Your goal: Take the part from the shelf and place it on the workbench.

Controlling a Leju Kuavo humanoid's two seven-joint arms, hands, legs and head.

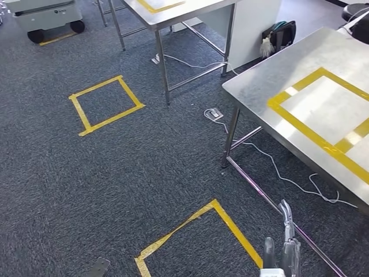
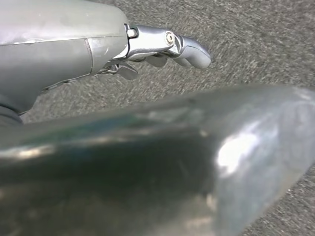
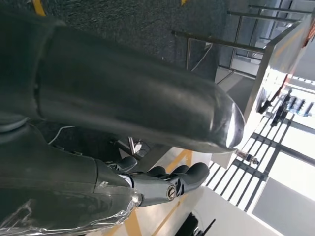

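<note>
Task judged at an early stage: no part is seen held and no shelf is seen. The part's location cannot be told from these pictures.

Head view: grey carpet, with a steel desk [image 1: 261,81] on the right carrying a yellow taped rectangle [image 1: 320,112]. Nothing is seen lying inside that rectangle or on the visible desk top. A second steel desk [image 1: 187,11] stands further off, also tape-marked. Two yellow taped squares are on the floor, one far [image 1: 105,105] and one near [image 1: 204,236]. A white cable [image 1: 278,170] runs across the carpet under the near desk. A grey wheeled unit [image 1: 45,17] is parked at the far left.

Right hand [image 1: 287,242]: seen low at the bottom edge of the head view, beside the near desk. In the right wrist view the right hand [image 3: 163,182] has its fingers lying side by side and gently curled, nothing visible between them. Judged empty, fingers not closed.

Left hand [image 2: 163,46]: seen over carpet in the left wrist view, fingers extended, nothing gripped. A blurred metallic body part crosses the foreground and is left aside.

Containers: none seen; the taped outlines are the only receptacle-like zones, and nothing is seen in them.

Remaining, as judged: shelf to be reached, part to be grasped, carried back, and set on the desk, probably within the taped rectangle.
</note>
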